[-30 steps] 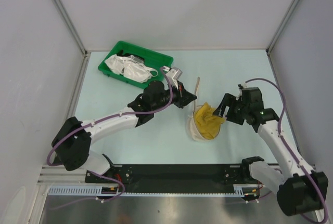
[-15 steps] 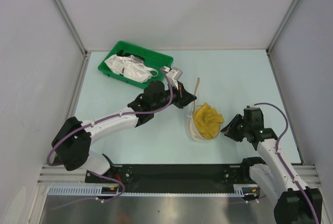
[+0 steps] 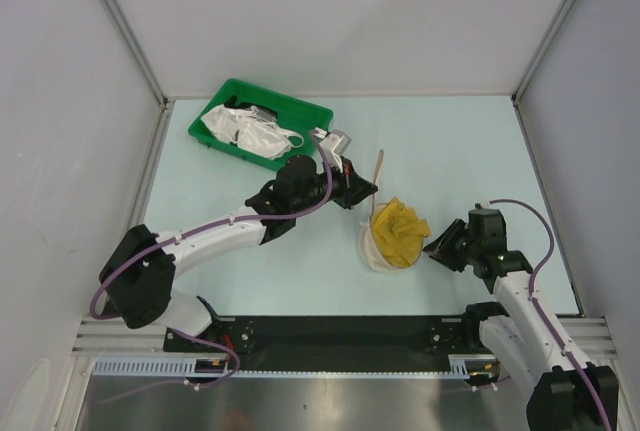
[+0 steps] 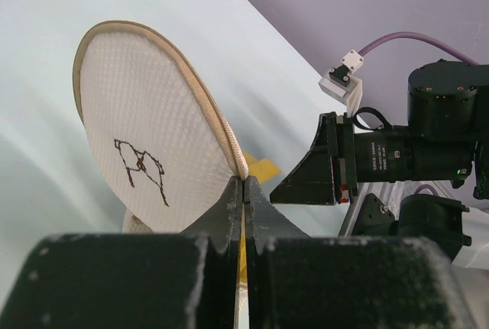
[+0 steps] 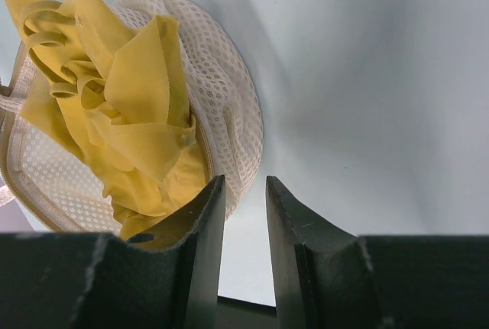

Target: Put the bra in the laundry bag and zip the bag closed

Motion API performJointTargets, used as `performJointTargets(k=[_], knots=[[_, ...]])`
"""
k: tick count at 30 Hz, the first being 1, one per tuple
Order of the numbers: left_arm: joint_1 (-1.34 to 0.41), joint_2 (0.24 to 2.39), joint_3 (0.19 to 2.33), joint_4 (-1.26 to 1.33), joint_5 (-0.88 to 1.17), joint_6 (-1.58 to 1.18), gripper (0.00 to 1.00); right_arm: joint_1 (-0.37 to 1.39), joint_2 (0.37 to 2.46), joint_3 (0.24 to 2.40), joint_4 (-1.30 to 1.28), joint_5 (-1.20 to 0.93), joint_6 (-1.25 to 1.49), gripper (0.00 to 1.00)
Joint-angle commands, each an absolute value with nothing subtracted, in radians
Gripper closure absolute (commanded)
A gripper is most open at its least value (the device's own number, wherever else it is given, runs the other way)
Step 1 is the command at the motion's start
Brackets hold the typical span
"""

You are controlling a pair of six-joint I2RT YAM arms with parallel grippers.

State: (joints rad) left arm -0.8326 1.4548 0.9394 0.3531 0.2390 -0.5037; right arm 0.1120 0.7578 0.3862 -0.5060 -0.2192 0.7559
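Top external view: I have the bra (image 3: 398,226) heaped in the open laundry bag (image 3: 371,254) on the surface (image 3: 450,141), left pincer (image 4: 243,185) clamping its raised lid (image 4: 145,153), right pincer (image 5: 244,191) slightly parted, empty; zipping remains.

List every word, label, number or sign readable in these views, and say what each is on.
Words, numbers, brands: none can be read in any view.
Sign, no lettering: a small dark bra outline drawn on the raised mesh face of the laundry bag.
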Motion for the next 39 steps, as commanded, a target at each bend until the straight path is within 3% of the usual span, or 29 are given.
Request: performJointTargets(k=[1,10,29,39], knots=[[-0.830,1.430,0.982,0.377,0.244,-0.482,1.00,0.118,0.746,0.423,-0.517,-0.198,0.750,0.67],[-0.830,1.433,0.982,0.376,0.244,-0.485,1.00,0.129,0.759,0.426,-0.476,-0.219,0.755,0.72],[-0.830,1.433,0.980,0.380,0.253,-0.489,1.00,0.155,0.811,0.408,-0.410,-0.204,0.758,0.73],[-0.830,1.427,0.991,0.376,0.261,-0.491,1.00,0.167,0.825,0.368,-0.356,-0.198,0.762,1.00]])
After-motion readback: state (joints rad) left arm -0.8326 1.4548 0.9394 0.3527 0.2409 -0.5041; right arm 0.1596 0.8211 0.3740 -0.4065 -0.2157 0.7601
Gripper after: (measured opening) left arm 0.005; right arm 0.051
